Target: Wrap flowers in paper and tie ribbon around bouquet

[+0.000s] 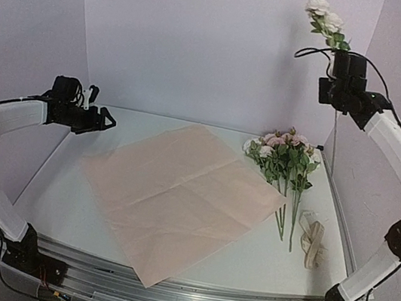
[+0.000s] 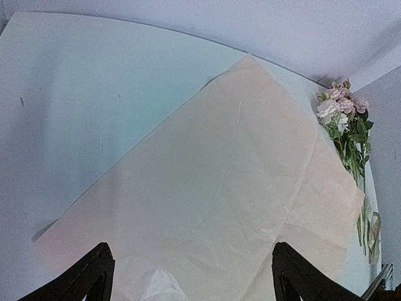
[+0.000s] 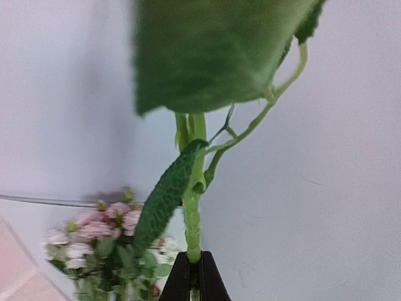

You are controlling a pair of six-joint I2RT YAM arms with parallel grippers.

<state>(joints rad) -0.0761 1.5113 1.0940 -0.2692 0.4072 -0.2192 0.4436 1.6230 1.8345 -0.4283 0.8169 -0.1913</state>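
The light pink paper [image 1: 177,200] lies spread flat like a diamond in the middle of the table. Most of the flowers [image 1: 285,156] lie right of it, blooms toward the back wall. My right gripper [image 1: 340,62] is raised high at the back right, shut on the green stem [image 3: 193,213] of one sprig whose white blooms [image 1: 326,21] point up. The cream ribbon [image 1: 312,241] lies bunched near the right front. My left gripper [image 1: 106,120] hovers open above the table's left side, with nothing between its fingers [image 2: 88,276]; below it shows the paper [image 2: 238,188].
White walls close in the table at the back and both sides. The back wall stands close behind the lying flowers [image 3: 100,238]. A metal rail [image 1: 177,296] with both arm bases runs along the front edge, and the paper's near corner reaches it.
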